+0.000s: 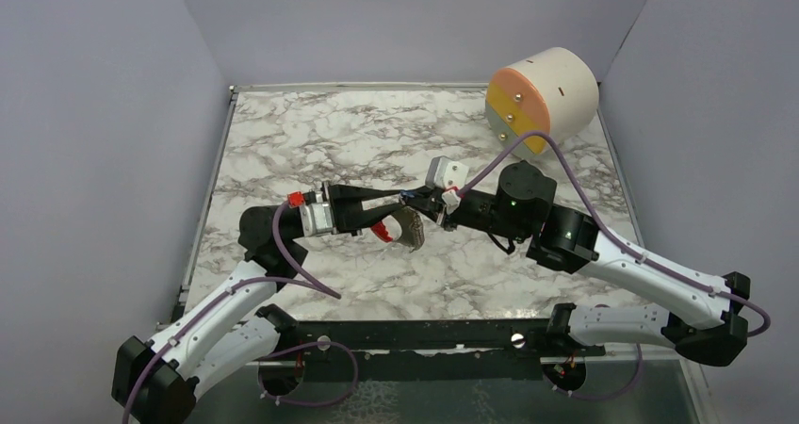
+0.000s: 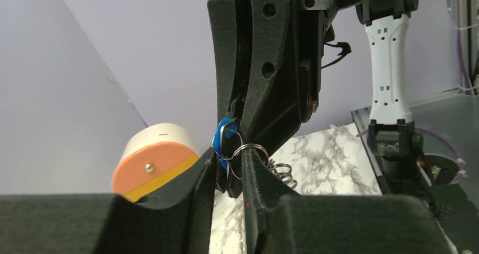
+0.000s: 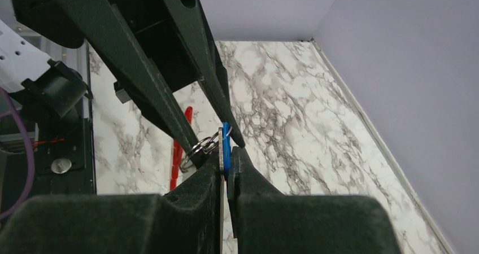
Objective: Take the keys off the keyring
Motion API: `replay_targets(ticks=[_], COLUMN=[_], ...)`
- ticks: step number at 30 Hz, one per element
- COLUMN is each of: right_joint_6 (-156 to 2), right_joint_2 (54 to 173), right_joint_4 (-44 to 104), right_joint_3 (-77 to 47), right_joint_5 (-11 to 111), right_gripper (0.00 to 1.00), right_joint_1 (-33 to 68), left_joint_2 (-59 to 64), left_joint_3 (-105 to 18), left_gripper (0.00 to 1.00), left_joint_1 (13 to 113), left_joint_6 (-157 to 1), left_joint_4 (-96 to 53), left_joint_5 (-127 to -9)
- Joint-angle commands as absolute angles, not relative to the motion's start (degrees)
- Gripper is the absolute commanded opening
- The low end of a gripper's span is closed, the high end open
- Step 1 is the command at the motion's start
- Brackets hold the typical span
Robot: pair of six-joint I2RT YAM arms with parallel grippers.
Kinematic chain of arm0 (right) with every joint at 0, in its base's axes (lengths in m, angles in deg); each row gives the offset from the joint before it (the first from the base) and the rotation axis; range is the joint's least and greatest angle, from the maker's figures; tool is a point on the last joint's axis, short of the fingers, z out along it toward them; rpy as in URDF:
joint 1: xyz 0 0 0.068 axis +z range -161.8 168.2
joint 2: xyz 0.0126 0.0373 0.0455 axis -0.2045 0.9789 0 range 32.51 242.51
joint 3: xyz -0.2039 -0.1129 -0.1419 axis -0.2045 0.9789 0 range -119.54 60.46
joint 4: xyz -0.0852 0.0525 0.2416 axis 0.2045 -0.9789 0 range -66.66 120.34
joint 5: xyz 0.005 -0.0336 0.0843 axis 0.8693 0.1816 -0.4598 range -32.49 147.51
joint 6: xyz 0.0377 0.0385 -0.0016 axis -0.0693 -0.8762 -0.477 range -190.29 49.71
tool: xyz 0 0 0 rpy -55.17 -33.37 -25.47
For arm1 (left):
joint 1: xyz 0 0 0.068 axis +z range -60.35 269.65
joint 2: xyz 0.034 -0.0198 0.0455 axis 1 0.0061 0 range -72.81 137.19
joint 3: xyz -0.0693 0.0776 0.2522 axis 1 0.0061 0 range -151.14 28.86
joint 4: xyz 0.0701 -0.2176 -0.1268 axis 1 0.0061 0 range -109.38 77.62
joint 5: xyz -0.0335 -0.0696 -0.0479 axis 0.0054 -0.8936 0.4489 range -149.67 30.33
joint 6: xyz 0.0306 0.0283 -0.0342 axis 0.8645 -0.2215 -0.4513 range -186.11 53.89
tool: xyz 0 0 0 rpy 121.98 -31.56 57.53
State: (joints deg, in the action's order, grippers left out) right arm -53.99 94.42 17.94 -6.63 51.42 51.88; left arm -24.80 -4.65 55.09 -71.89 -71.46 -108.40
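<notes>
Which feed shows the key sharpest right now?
Left wrist: key crisp, left end effector dark and soft up close. Right wrist: key edge-on, a thin blue sliver amid black. Top external: evenly lit, key a mere speck.

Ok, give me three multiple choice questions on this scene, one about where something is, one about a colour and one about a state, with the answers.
1. Where on the table is the cream cylinder?
A. At the far right corner
B. At the near left corner
C. Dead centre

2. What colour is the key where the two arms meet?
A. Green
B. Blue
C. Yellow

3. How do the right fingers stand?
A. Wide open
B. Shut on the key
C. Shut on the cream cylinder

Answers:
1. A: the top view shows it against the back and right walls.
2. B: both wrist views show a blue piece.
3. B: the right wrist view shows them pinched on the key with no gap.
</notes>
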Motion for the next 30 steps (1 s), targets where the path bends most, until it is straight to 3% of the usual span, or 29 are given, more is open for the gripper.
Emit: replay_targets(ticks=[1,4,8,30], right_joint_6=[-54.2,-54.0,-53.9,-53.2], right_joint_2=[94.8,94.8,93.9,89.7], right_joint_4=[22.1,22.0,22.4,24.0], right_joint_3=[-8.2,-8.5,-8.1,-6.4], right_joint_5=[49.8,50.2,50.9,51.7], right_gripper=[0.01,0.01,0.01,0.01], right_joint_1=[52.4,52.3,52.4,52.3], left_joint_2=[-23.6,-23.9,-24.9,-24.8], left_joint_3=[-6.0,-5.7,-4.7,-5.1], left_gripper=[0.13,0.03,0.0,0.0], left_joint_1=[54.2,54.2,54.2,54.1], left_joint_6=[-72.3,-71.7,-70.6,-70.2], left_joint_4=[-71.2,-71.2,-70.9,-69.7], left_joint_5=[-114.8,-113.9,-110.6,-108.5])
